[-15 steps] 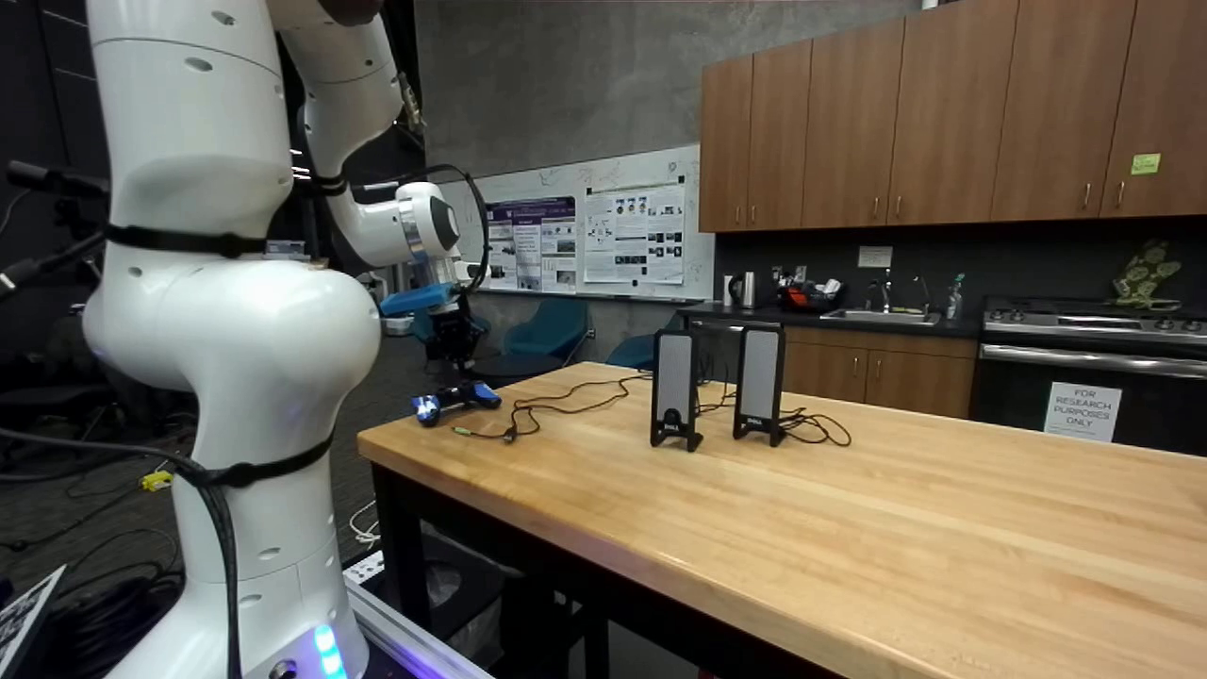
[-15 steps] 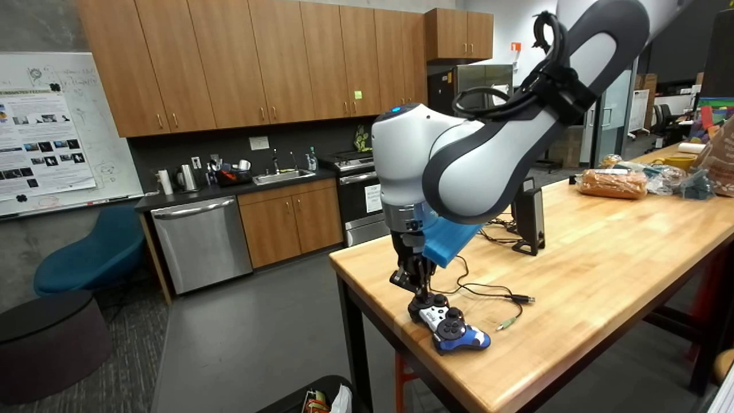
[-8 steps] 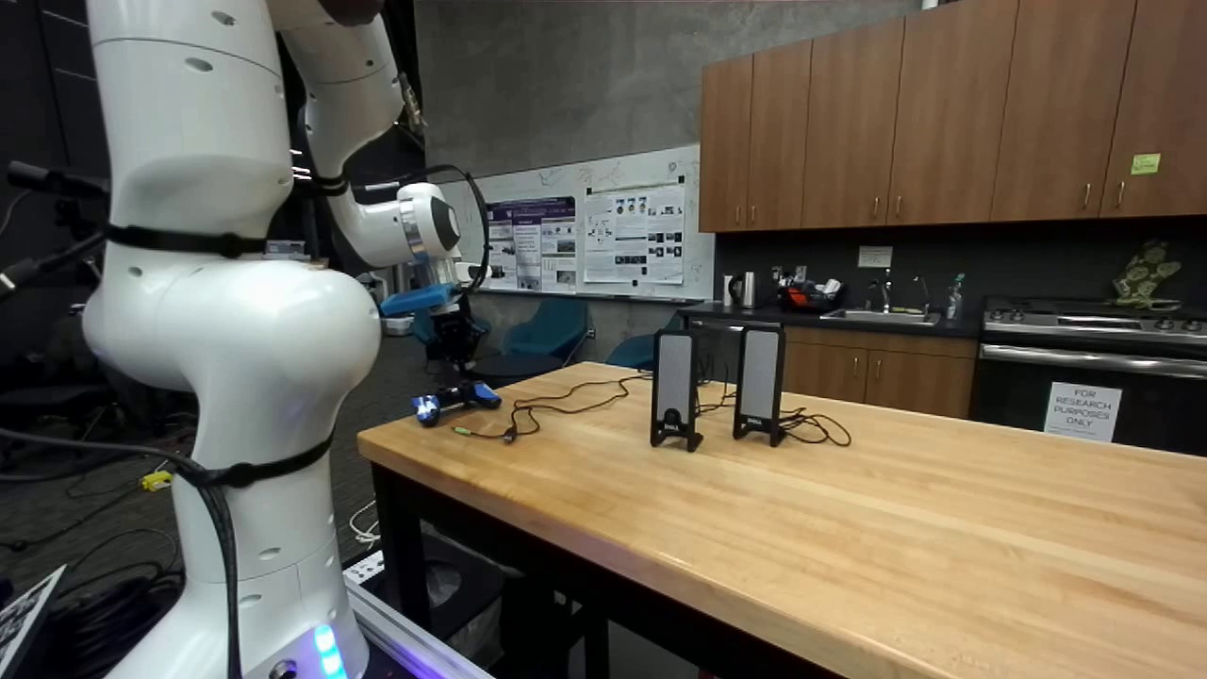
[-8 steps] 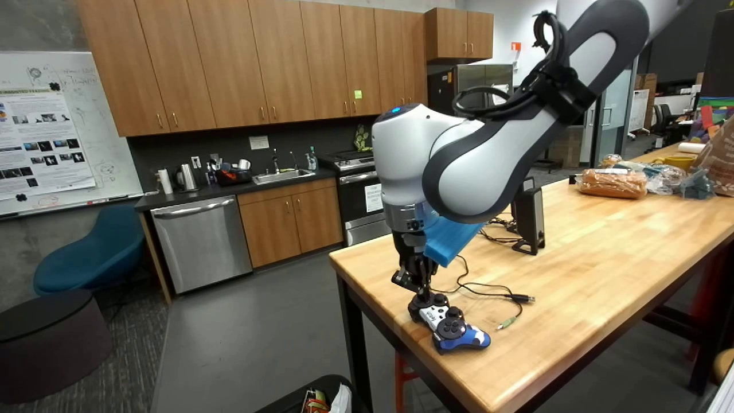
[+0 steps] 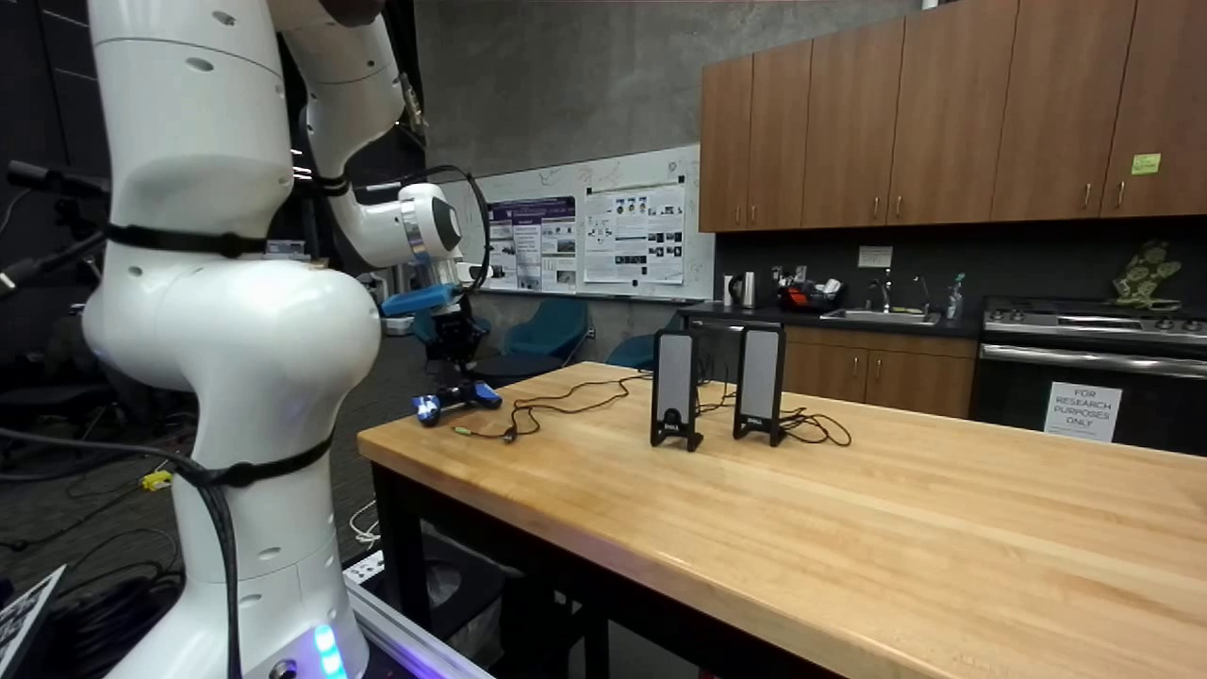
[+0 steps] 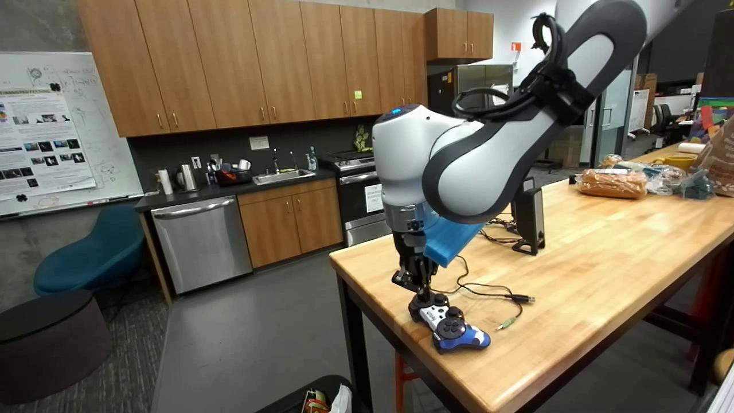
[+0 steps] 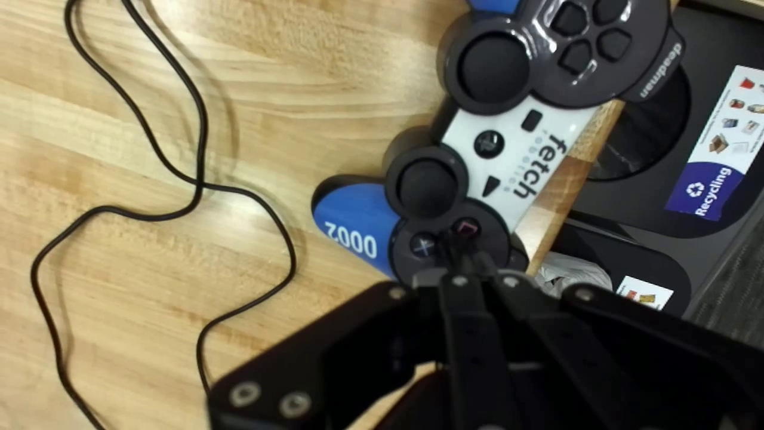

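Observation:
A blue, white and black game controller (image 7: 525,143) lies near the corner of the wooden table (image 6: 573,321); it shows in both exterior views. My gripper (image 7: 456,242) points down over one end of it, with its fingers brought together and no object seen between them. In the wrist view the blurred fingertips cover part of the face buttons, between the cross and the square. From an exterior view the gripper (image 6: 424,295) looks to be resting on or just above the controller; which of these I cannot tell.
Black cables (image 7: 200,149) with a green plug (image 6: 507,323) run beside the controller. Two speakers (image 5: 674,387) stand farther along the table, past them a bread bag (image 6: 612,183). Below the table edge are dark bins (image 7: 632,197), one with a recycling label.
The gripper has shifted only very slightly at the controller. Everything else looks the same.

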You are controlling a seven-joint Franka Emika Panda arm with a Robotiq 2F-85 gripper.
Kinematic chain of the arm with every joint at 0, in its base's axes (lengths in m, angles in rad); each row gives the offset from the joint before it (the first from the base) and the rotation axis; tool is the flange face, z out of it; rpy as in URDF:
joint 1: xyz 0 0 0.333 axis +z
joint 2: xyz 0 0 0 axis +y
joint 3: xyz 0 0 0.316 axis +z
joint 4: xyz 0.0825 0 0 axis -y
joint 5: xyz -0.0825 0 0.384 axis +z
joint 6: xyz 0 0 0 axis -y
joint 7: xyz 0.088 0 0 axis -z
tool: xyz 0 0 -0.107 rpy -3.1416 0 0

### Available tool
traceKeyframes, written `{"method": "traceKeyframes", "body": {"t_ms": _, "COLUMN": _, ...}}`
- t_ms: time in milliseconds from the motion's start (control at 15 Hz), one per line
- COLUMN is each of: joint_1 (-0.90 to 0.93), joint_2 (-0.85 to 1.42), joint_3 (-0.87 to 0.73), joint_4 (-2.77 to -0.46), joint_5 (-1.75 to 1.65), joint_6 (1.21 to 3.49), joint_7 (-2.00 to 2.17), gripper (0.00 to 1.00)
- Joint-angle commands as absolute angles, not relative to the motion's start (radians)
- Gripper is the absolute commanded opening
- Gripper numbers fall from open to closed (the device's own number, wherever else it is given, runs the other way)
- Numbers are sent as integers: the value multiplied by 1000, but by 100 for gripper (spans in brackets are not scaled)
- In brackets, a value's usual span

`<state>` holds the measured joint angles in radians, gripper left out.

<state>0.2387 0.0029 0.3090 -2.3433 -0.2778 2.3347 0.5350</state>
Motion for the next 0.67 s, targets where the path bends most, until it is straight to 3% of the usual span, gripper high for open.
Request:
{"method": "traceKeyframes", "body": {"t_ms": 0, "joint_1": 246, "joint_2": -45, "joint_3": 288, "joint_4": -2364, "joint_5": -275, "joint_6": 2336, "joint_7": 529, "gripper": 0}}
{"method": "traceKeyframes", "body": {"t_ms": 333, "joint_1": 244, "joint_2": -98, "joint_3": 285, "joint_4": -2383, "joint_5": -264, "joint_6": 2330, "joint_7": 534, "gripper": 1}}
{"method": "traceKeyframes", "body": {"t_ms": 400, "joint_1": 244, "joint_2": -107, "joint_3": 287, "joint_4": -2388, "joint_5": -259, "joint_6": 2332, "joint_7": 535, "gripper": 26}}
{"method": "traceKeyframes", "body": {"t_ms": 533, "joint_1": 244, "joint_2": -130, "joint_3": 291, "joint_4": -2403, "joint_5": -242, "joint_6": 2335, "joint_7": 537, "gripper": 29}}
{"method": "traceKeyframes", "body": {"t_ms": 600, "joint_1": 245, "joint_2": -141, "joint_3": 294, "joint_4": -2410, "joint_5": -231, "joint_6": 2332, "joint_7": 537, "gripper": 36}}
